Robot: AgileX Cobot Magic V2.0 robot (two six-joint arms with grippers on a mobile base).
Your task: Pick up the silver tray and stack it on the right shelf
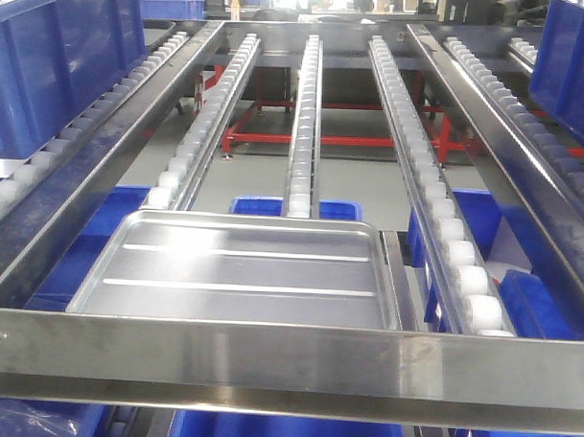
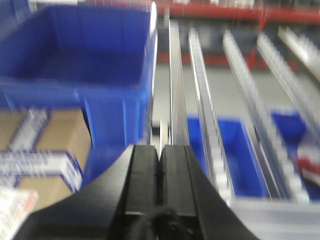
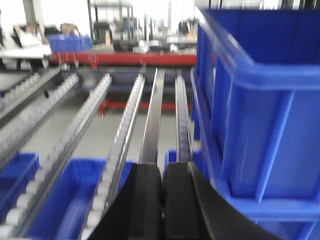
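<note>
In front of the silver tray, nearest you, the flat steel front bar of the rack runs the full width of the front view. It has a small screw near its left end. The tray lies flat directly behind that bar. The bar hides its near rim, and its shiny bottom shows two long raised ribs running side to side.

The tray's far-left corner meets the foot of the left roller rail, and its far edge reaches the foot of the middle roller rail. The right roller rail stands just off the tray's right side. Beneath the tray and to either side, you see blue bins through the gaps. Beyond the tray, all three rails run away toward a red frame on the floor. Far left of the tray sits the left blue crate, and far right the right blue crate.

Your left gripper has its black fingers pressed together with nothing between them. Past it the view is blurred, showing a blue crate and rails. Your right gripper is likewise clenched and empty, with rails and a blue crate beyond it.
</note>
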